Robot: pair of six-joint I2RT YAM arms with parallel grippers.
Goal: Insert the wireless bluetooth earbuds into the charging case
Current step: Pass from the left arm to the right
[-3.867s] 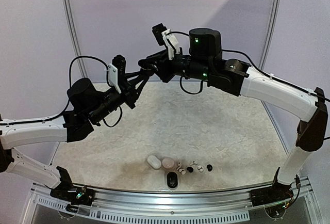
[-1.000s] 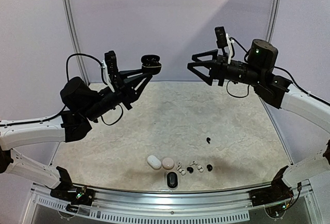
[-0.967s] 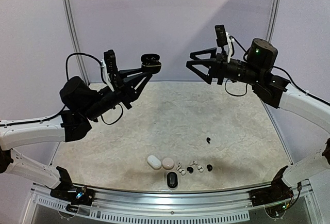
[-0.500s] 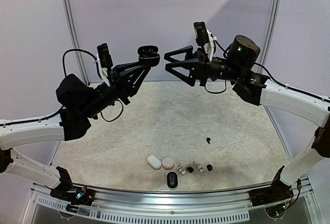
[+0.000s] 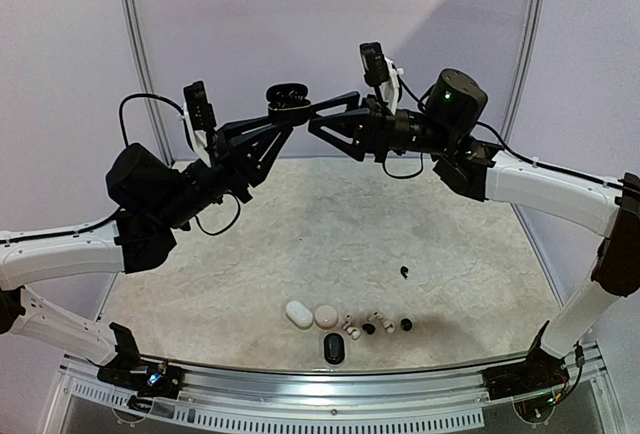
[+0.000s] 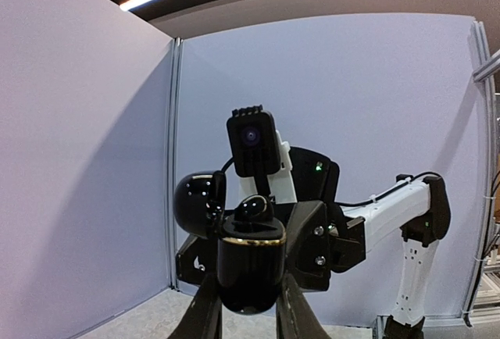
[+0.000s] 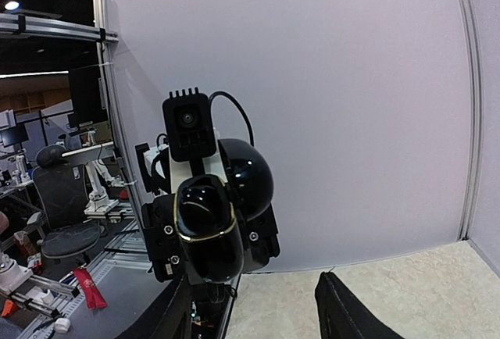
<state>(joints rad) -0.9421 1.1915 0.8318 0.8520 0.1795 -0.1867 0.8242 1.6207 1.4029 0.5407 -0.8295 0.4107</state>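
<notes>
A: Earbuds (image 5: 368, 327) where?
B: Row on table (image 5: 450, 254), near edge, by white case (image 5: 298, 314) & pink case (image 5: 326, 316). One black bud (image 5: 403, 272) apart.
A: Jaws?
B: L gripper (image 5: 285, 119) clamped on open black case (image 6: 250, 269), held high. R gripper (image 5: 310, 117) jaws apart, empty, tips just beside it.

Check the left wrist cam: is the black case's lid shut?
No, the case has its lid swung open to one side, leaving the gold-rimmed top uncovered.
</notes>
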